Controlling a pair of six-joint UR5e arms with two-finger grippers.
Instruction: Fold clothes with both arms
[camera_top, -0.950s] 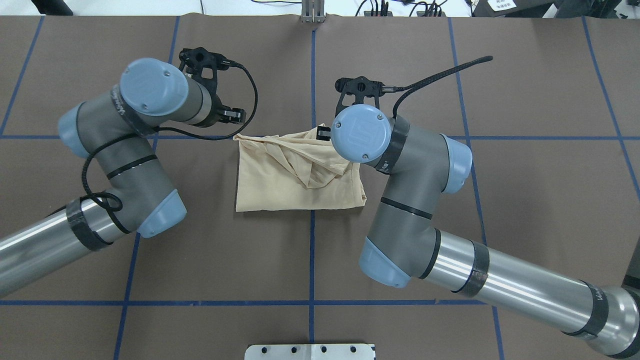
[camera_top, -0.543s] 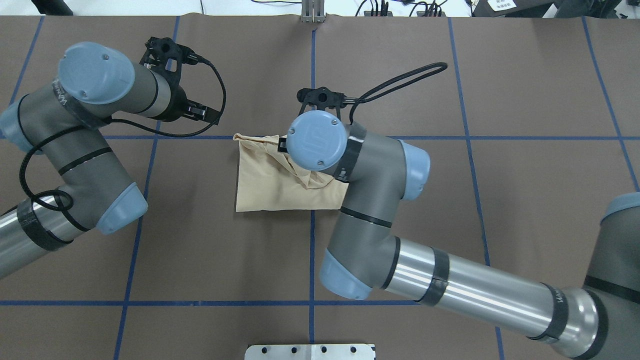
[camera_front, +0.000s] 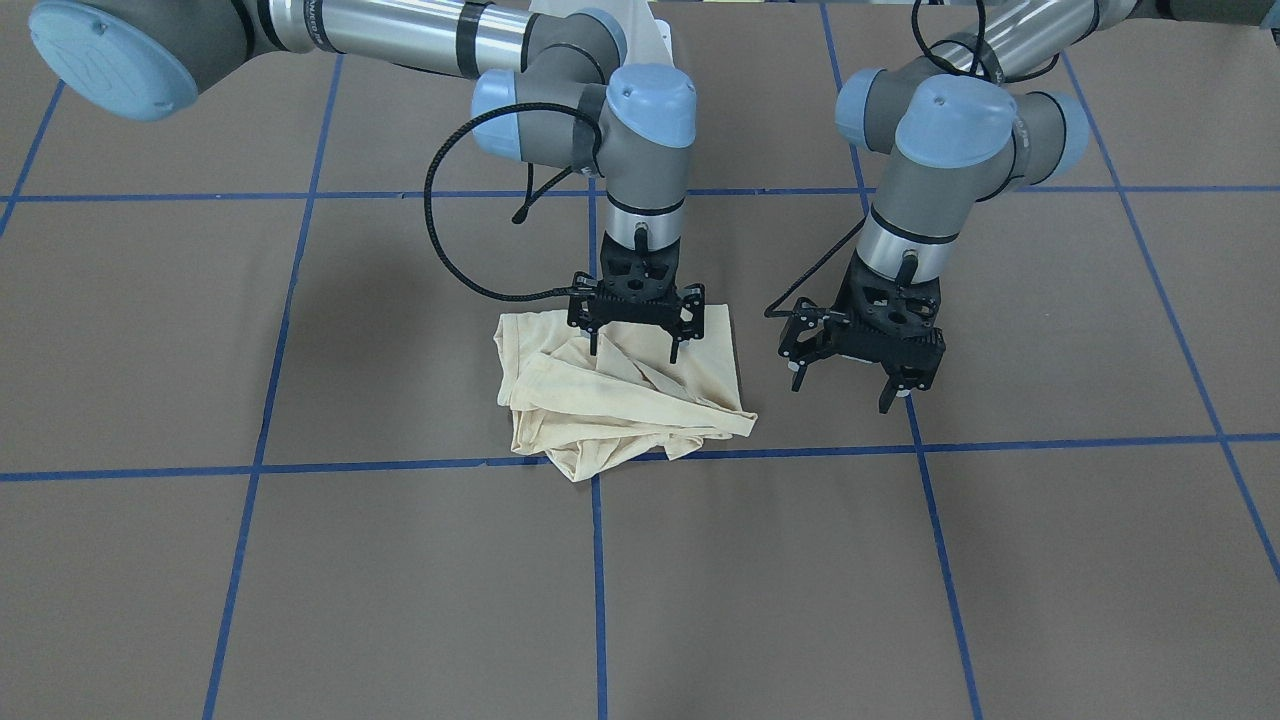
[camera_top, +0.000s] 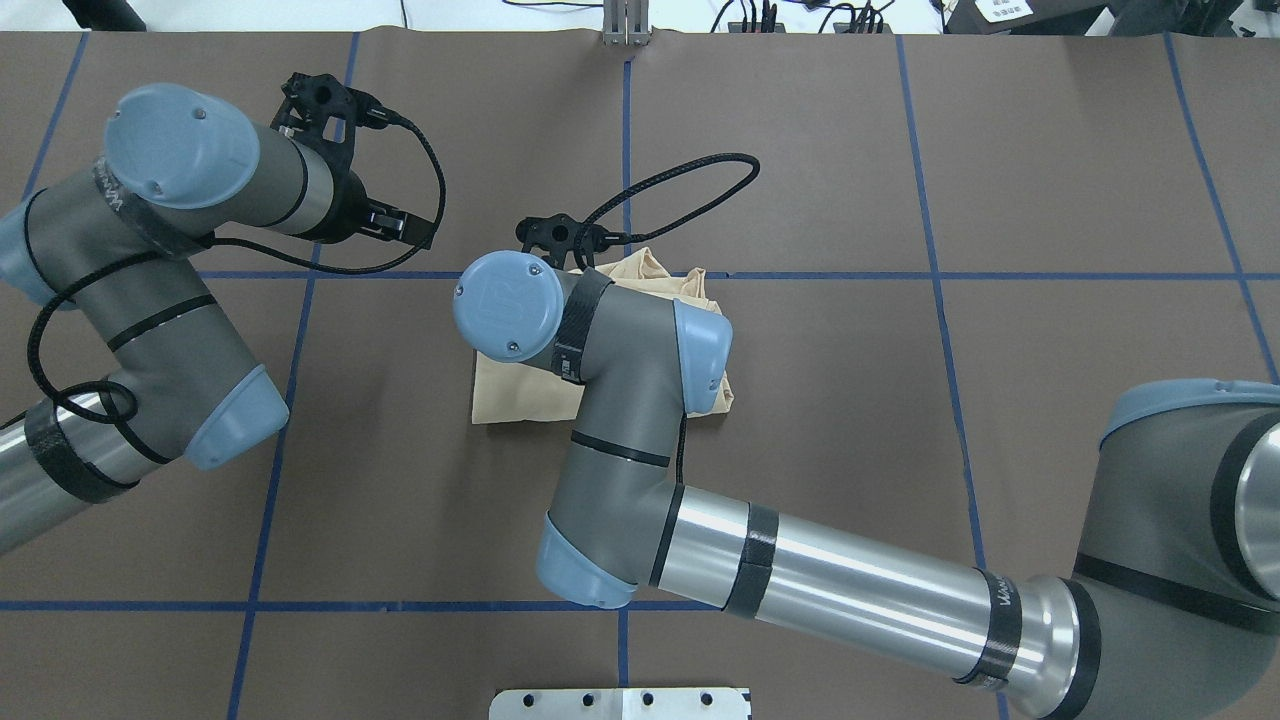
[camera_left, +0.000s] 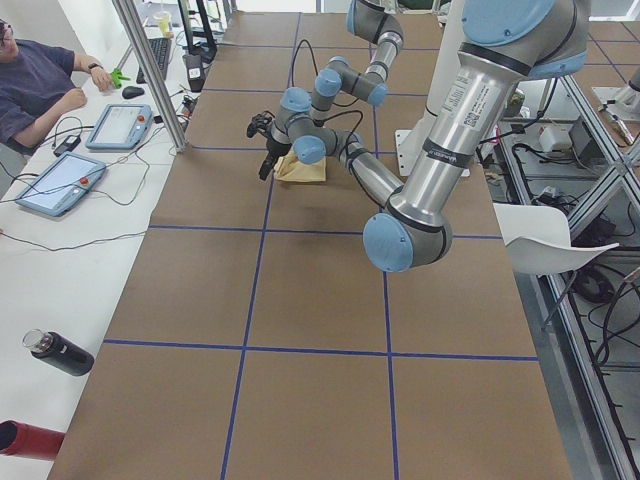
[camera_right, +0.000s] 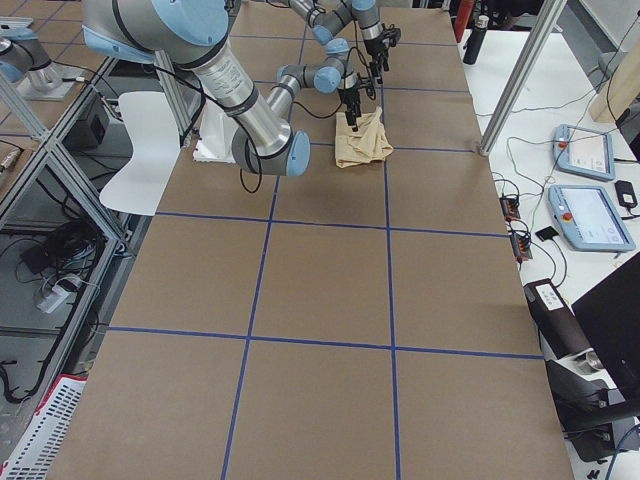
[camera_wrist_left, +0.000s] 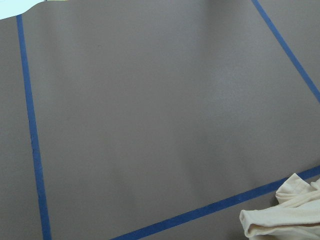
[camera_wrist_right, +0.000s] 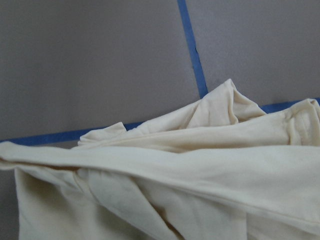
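Since the earlier overhead frames, we record that the left arm has pulled back leftward off the garment and the right arm has swung left across it. Left gripper (camera_front: 838, 395) hangs over bare worktop (camera_front: 300, 560), jaws spread and empty. The T-shirt (camera_front: 620, 405) lies close by but apart, toward the robot's right, and the left wrist camera catches only one cloth corner at the lower right of its frame. The T-shirt is a rumpled, partly folded bundle at the crossing of the blue tape lines (camera_front: 300, 468). Its top fold ridge runs along the table, from one arm's side toward the other. Right gripper (camera_front: 635, 354) stands directly above the bundle's robot-side half, jaws spread and holding nothing; we cannot tell whether the tips touch cloth. We judge the right arm the nearer. A straight descent would meet fabric, whereas the left must first travel sideways to the bundle's edge.
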